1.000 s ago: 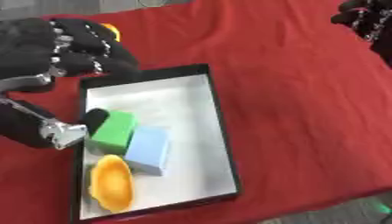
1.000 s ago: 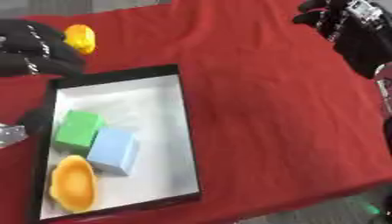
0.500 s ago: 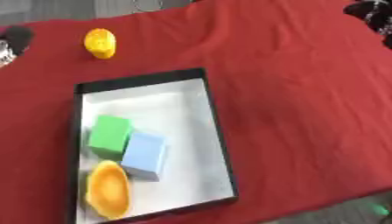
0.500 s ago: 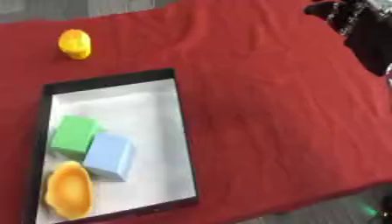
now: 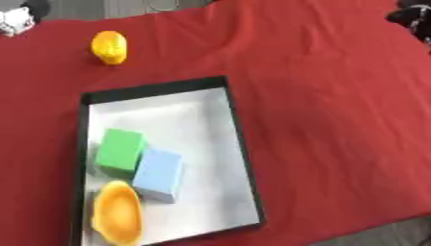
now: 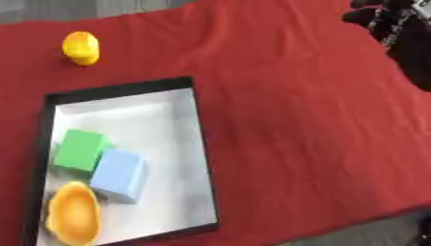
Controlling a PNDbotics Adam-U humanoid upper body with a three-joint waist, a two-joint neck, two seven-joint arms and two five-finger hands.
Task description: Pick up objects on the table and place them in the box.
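Right hand (image 6: 396,29) at the upper right corner, black, off over the far edge of the red cloth (image 6: 295,120); fingers blurred, so cannot tell whether released or clenched, and nothing seen in it. Left hand out of sight in the right eye view; at the top left corner of the left eye view only a small black and white shape (image 5: 19,19), too blurred to name. Black-rimmed box (image 5: 240,144) with a white floor on the left half of the cloth, holding three things along its left side: green block (image 5: 120,150) farthest in, light blue block (image 5: 160,174) touching it just nearer and to the right, orange bowl-like piece (image 5: 116,218) at the near left corner, touching the blue block. Rest of the white floor bare. Yellow object (image 5: 110,47) still out on the cloth, beyond the box's far left corner and apart from it. No writing or label readable on anything.
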